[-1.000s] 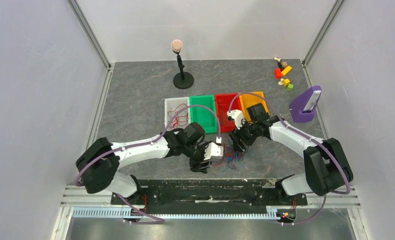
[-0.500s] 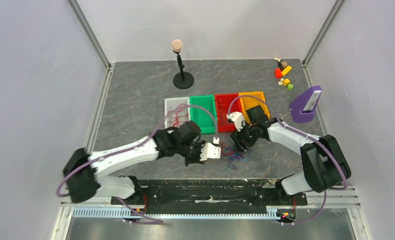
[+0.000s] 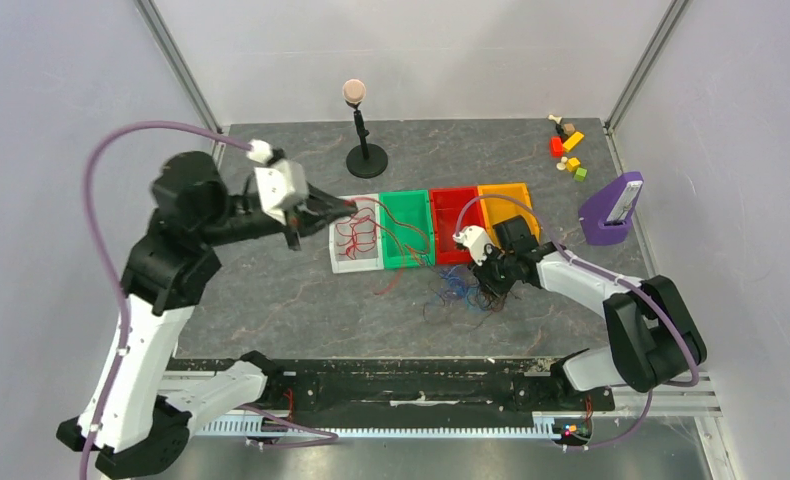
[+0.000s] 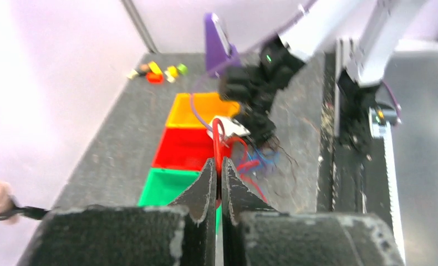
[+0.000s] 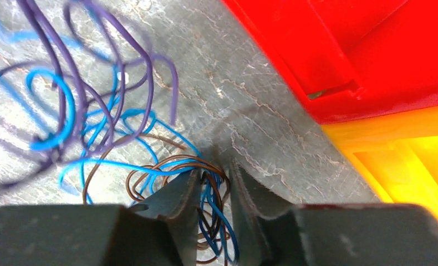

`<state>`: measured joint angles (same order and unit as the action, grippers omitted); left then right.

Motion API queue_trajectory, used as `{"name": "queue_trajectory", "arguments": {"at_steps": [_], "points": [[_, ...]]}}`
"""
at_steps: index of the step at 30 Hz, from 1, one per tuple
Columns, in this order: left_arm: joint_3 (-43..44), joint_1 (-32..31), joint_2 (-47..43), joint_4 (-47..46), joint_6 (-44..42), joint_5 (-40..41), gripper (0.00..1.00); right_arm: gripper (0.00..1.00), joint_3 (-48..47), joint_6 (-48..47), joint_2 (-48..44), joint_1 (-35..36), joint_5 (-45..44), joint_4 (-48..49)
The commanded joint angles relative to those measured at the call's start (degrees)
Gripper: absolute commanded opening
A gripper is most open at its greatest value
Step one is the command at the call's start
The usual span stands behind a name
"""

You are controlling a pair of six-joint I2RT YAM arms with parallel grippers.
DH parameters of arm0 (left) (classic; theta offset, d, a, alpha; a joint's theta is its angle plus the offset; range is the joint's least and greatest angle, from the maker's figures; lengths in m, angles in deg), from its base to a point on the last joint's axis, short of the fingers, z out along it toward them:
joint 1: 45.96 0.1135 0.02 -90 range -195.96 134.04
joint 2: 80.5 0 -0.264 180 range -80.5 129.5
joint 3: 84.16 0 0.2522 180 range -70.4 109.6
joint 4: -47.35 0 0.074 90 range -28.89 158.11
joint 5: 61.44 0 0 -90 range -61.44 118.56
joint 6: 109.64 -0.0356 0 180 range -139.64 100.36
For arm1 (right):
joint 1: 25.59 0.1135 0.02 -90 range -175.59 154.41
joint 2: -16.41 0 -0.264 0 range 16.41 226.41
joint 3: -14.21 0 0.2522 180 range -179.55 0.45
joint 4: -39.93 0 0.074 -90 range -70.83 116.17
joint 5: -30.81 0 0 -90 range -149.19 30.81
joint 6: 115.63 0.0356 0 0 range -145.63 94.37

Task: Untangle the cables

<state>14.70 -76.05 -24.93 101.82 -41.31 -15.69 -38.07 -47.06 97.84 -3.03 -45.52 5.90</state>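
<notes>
Left tool (image 4: 217, 166): shut on thin red flexible wire (image 4: 217, 145) running straight ahead.
Right tool (image 5: 214, 164): slightly open, astride thin blue-brown wire loops (image 5: 211, 194).

Cables (image 3: 461, 295) on the table (image 3: 271, 290), just before a row of four trays (image 3: 411, 200).

Count, as I see it. Trays: four in one row, one of each colour: clear tray (image 3: 339, 262), green tray (image 3: 404, 194), red tray (image 3: 451, 225), orange tray (image 3: 501, 198). Stand (image 3: 364, 150) with a round head: one. Purple holder (image 3: 606, 215): one. Small coloured blocks (image 3: 568, 145), far right corner: several, too small for a sure count. Cables (image 3: 456, 292): many thin strands, too tangled to number; I note four colours: red, blue, purple, brown. My arms: two, left arm (image 3: 161, 300) and right arm (image 3: 591, 285), one pair of jaws each.
</notes>
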Motion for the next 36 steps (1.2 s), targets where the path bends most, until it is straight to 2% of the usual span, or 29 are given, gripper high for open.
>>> {"name": "queue_trajectory", "arguments": {"at_steps": [1, 3, 5, 9, 12, 17, 21, 24, 26, 30, 31, 33, 36], "points": [[9.69, 5.10, 0.89, -9.07, 12.66, -4.91, 0.02, 0.19, 4.05, -4.74, 1.81, -0.68, -10.54, -0.86], [13.77, 6.21, 1.73, -13.01, 16.47, -2.77, 0.02, 0.13, 4.73, -5.15, 1.89, -0.75, -11.18, -0.64], [17.98, 6.73, 3.41, -14.83, 19.15, 0.92, 0.02, 0.11, 5.17, -5.36, 1.81, -0.85, -11.31, -0.47], [23.62, 7.14, 6.01, -15.15, 19.46, 9.15, 0.02, 0.04, 5.47, -5.63, 0.96, -0.85, -10.70, -0.96], [26.29, 7.41, 7.16, -17.08, 21.06, 14.45, 0.02, 0.01, 6.17, -6.28, 0.49, -0.81, -10.94, -0.89], [30.50, 7.53, 8.86, -20.55, 30.10, 21.98, 0.02, 0.00, 8.13, -7.60, -0.01, -0.87, -11.04, -0.74], [30.36, 7.56, 9.08, -18.88, 30.37, 18.52, 0.02, 0.00, 7.58, -9.37, -2.43, -0.81, -7.43, -4.17], [24.64, 7.50, 7.27, -19.98, 33.56, 8.12, 0.02, 0.12, 4.55, -8.36, -7.63, -0.79, 1.02, -7.67], [19.60, 7.54, 5.75, -21.88, 36.78, 3.82, 0.02, 0.25, 0.32, -6.28, -10.33, -0.77, 6.52, -9.75], [12.46, 7.54, 3.19, -24.28, 38.81, 3.96, 0.02, 0.76, -10.92, -2.61, -12.67, -0.72, 14.69, -13.81], [11.34, 7.51, 2.85, -24.66, 38.68, 4.08, 0.02, 0.83, -13.13, -1.64, -12.97, -0.77, 16.30, -14.22], [9.42, 7.53, 2.49, -24.71, 39.92, 5.11, 0.02, 0.94, -17.51, 0.49, -13.58, -0.75, 20.41, -14.63], [6.70, 7.50, 2.28, -25.82, 42.94, 5.66, 0.02, 0.98, -22.29, 4.55, -14.34, -0.11, 25.86, -12.85]]}}
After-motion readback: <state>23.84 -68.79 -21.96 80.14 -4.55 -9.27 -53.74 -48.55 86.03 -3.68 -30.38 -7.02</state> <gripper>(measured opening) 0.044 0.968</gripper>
